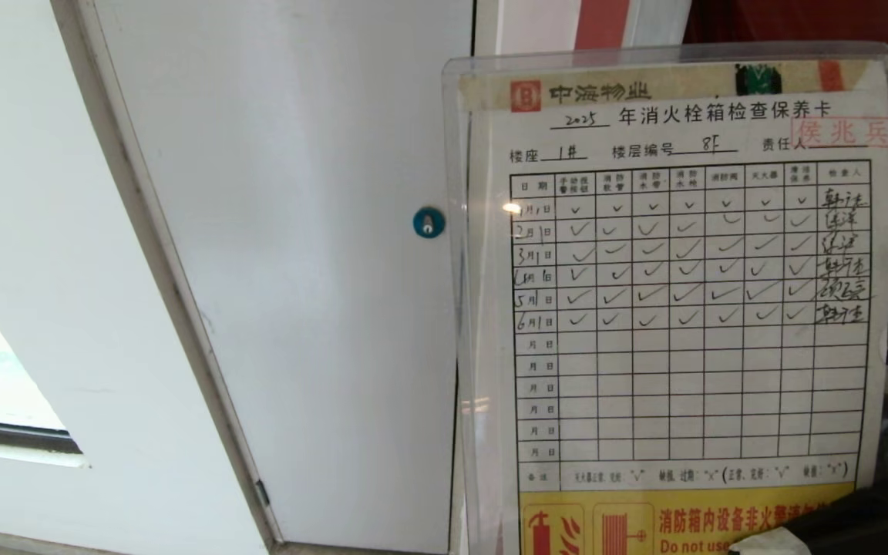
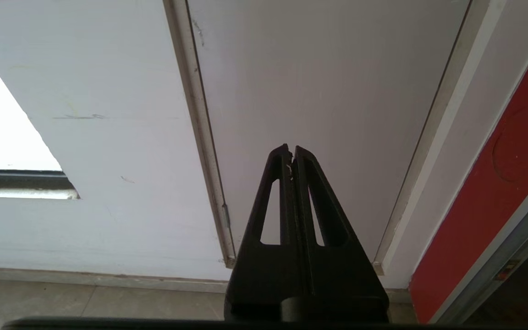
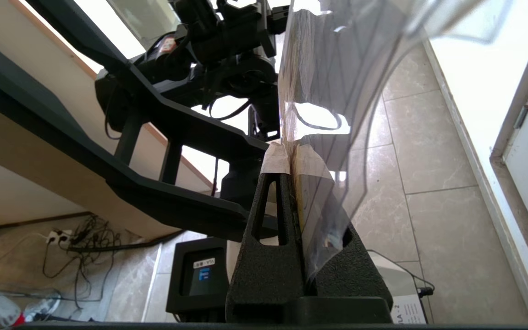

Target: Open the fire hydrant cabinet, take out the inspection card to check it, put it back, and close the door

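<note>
Right gripper [image 3: 291,156]: clenched on inspection card [image 1: 683,308] bottom edge, held up right of white door [image 1: 297,231].
Card handling: light, bendy, slippery plastic sleeve; pinch an edge.
Left gripper [image 2: 291,151]: closed, idle.

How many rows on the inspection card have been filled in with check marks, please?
6: all in the upper half of the inspection card, consecutive from the first row down. The six rows beneath are blank; none look hidden.

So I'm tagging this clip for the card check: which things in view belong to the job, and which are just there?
Job:
- inspection card, in its clear sleeve
- right gripper, shut on it
- fire hydrant cabinet, red edge only

Just there:
- white door with blue lock
- left gripper, shut, empty
</note>
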